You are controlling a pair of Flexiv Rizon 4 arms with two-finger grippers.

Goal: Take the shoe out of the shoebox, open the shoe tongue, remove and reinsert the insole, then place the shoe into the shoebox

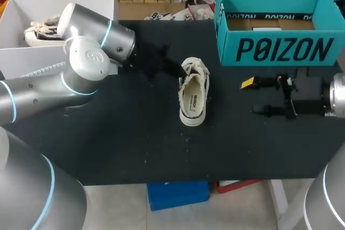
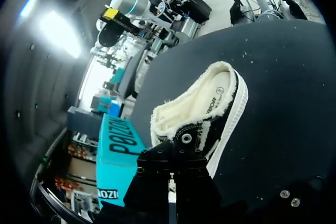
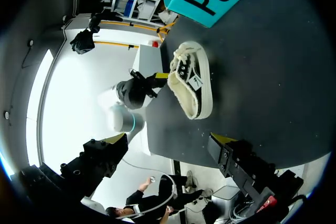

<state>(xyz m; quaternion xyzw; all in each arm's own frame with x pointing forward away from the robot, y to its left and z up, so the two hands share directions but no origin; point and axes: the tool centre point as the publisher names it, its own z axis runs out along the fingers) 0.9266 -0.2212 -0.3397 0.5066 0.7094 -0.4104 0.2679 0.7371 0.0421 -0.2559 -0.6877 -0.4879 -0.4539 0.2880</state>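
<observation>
**A:** So, what sits nearest on the table (image 1: 108, 144)?

**B:** Its near part holds nothing I can name. The shoe (image 1: 193, 98) stands about the middle, upright on its white sole, with the heel near and the laced end far. It is black with a pale fleecy lining. The mouth faces up, and the insole (image 1: 193, 102) lies inside it.

**A:** And the right gripper (image 1: 254, 96)?

**B:** It is to the right of the shoe and apart from it, raised over the table. Its fingers (image 1: 249, 83) are spread wide with nothing between them, and they point left toward the shoe.

**A:** Where is the left one?

**B:** The left arm (image 1: 81, 74) comes in from the left, and the left gripper (image 1: 173, 69) is at the shoe's far end, on the left side by the eyelets. In its wrist view the dark body of the gripper covers that end of the shoe. Whether it grips the shoe or only rests against it, I cannot tell.

**A:** And farther back?

**B:** The teal shoebox (image 1: 275, 49) stands at the far right with its top open, well apart from the shoe. Brown card shows at its bottom.
</observation>
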